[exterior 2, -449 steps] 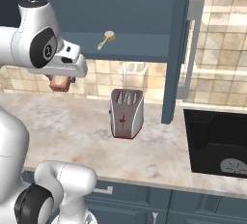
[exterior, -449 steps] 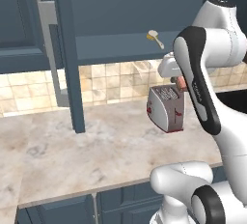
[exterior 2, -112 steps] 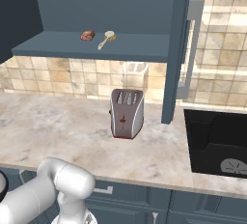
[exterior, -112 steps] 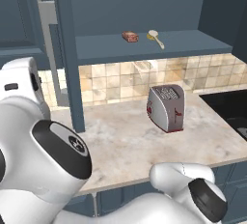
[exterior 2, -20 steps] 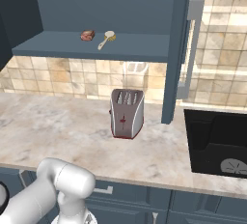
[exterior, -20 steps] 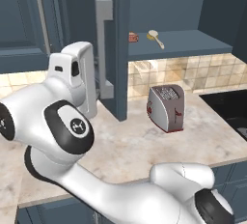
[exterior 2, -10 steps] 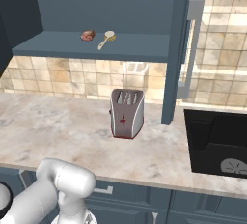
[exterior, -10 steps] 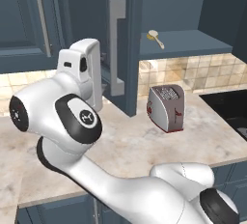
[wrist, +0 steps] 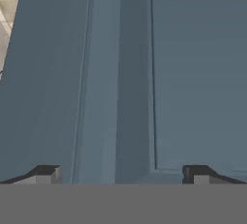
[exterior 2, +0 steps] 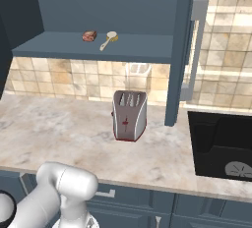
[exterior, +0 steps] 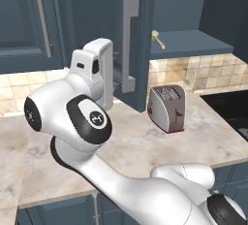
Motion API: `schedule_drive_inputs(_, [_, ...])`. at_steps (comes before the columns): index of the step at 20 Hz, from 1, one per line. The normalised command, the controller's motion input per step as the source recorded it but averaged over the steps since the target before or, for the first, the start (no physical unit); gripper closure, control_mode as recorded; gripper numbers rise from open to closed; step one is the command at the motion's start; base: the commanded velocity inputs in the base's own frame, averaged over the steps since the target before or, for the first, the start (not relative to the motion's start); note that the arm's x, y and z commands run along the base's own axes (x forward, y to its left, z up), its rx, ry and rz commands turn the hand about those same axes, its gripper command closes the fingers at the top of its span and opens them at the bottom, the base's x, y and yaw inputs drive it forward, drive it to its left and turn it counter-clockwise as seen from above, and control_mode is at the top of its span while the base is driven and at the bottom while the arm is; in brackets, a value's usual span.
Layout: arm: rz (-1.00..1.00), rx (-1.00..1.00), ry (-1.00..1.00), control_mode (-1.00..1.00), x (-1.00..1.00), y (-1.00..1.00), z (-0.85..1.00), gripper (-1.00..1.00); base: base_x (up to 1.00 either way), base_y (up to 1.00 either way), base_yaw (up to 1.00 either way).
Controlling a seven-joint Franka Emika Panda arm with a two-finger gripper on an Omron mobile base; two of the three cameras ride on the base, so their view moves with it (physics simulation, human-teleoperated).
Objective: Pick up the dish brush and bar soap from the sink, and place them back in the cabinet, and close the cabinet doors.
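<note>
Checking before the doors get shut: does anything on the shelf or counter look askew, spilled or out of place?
Nothing stands out. The bar soap and dish brush lie side by side on the cabinet shelf, and the toaster stands upright on the counter. One cabinet door is partly swung.

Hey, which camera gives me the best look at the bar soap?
The right base view: the bar soap sits unobstructed on the cabinet shelf beside the dish brush. From the left base view the swinging door blocks it. The hand view faces a door panel instead.
</note>
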Motion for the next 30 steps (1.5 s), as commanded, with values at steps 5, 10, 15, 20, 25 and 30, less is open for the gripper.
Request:
schedule_drive_inputs(5, [-0.05,0.00,-0.04,-1.00,0.07,-0.35,0.00,-1.00,0.00,0.00,0.00])
schedule_drive_inputs(10, [-0.05,0.00,-0.04,-1.00,0.05,-0.34,0.00,-1.00,0.00,0.00,0.00])
schedule_drive_inputs(15, [-0.04,0.00,-0.03,-1.00,0.06,-0.29,-0.01,-1.00,0.00,0.00,0.00])
schedule_drive_inputs(20, [-0.04,0.00,-0.04,-1.00,0.11,-0.24,-0.02,-1.00,0.00,0.00,0.00])
schedule_drive_inputs(25, [-0.02,0.00,-0.05,-1.00,0.15,-0.17,-0.02,-1.00,0.00,0.00,0.00])
schedule_drive_inputs(30, [0.00,0.00,-0.05,-1.00,0.19,-0.13,-0.07,-1.00,0.00,0.00,0.00])
